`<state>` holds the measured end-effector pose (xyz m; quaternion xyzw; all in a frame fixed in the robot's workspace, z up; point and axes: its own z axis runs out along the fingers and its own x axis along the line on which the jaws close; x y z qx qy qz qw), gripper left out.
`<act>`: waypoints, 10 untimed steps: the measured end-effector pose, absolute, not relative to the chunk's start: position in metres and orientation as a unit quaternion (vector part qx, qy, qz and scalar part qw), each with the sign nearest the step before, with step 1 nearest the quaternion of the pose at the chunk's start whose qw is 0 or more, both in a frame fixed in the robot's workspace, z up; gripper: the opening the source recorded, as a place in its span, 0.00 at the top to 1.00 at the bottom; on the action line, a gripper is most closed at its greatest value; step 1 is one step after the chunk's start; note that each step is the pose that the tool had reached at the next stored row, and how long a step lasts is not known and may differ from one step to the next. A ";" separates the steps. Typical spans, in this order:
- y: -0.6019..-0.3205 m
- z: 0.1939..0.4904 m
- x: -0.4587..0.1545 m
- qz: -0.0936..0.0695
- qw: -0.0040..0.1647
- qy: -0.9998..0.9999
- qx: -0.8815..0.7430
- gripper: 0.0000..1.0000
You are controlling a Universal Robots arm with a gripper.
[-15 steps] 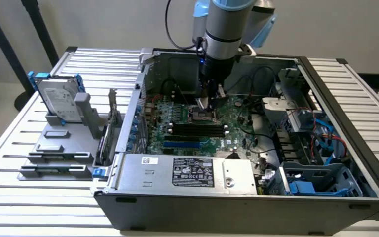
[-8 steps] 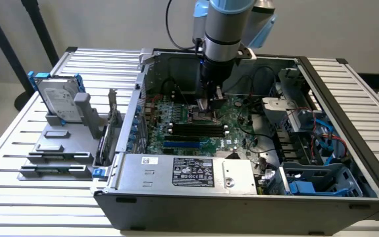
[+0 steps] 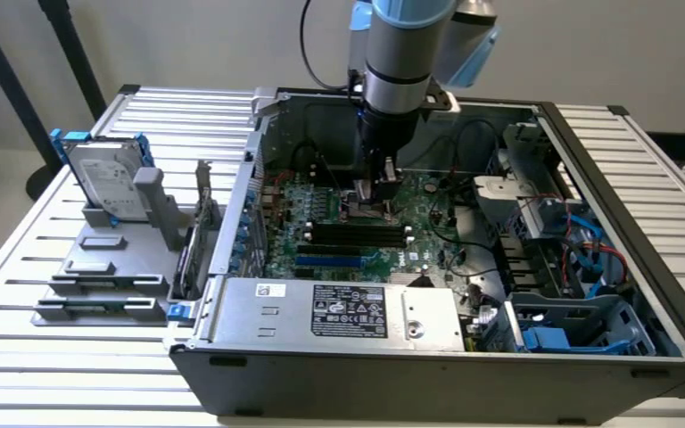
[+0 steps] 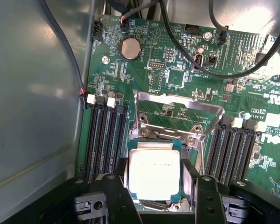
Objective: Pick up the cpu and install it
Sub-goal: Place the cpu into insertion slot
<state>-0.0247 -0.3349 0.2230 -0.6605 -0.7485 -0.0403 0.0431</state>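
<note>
The install step is in hand: the gripper (image 3: 378,194), jaws wide but closed on two opposite edges of the cpu (image 4: 154,170), holds it at the socket beneath the raised load plate (image 4: 177,112), twelve o'clock from the silver box (image 3: 342,310), where seating likely demands square alignment.

The cpu (image 4: 154,173) has a smooth, satin silver metal lid rimmed by green board. The socket frame (image 4: 177,112) beside it is bright, glossy bare steel. The motherboard (image 4: 177,74) is green lacquered laminate with a slight sheen, and its coin cell (image 4: 130,48) is polished metal. The case wall (image 4: 32,93) is matt grey sheet metal. At the case's six o'clock, the power supply (image 3: 247,312) is dull silvery metal with a black printed label (image 3: 349,310). The table (image 3: 69,357) is ribbed, white and matt.
</note>
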 end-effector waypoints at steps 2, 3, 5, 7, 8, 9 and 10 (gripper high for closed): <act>-0.335 0.222 -0.027 -0.039 0.042 -0.746 -0.664 0.45; -0.335 0.222 -0.027 -0.039 0.041 -0.744 -0.666 0.45; -0.335 0.221 -0.029 -0.037 0.040 -0.741 -0.669 0.45; -0.335 0.220 -0.032 -0.035 0.037 -0.739 -0.672 0.45; -0.335 0.220 -0.033 -0.033 0.036 -0.738 -0.673 0.45; -0.335 0.219 -0.034 -0.032 0.034 -0.737 -0.674 0.45; -0.335 0.219 -0.035 -0.030 0.033 -0.736 -0.676 0.45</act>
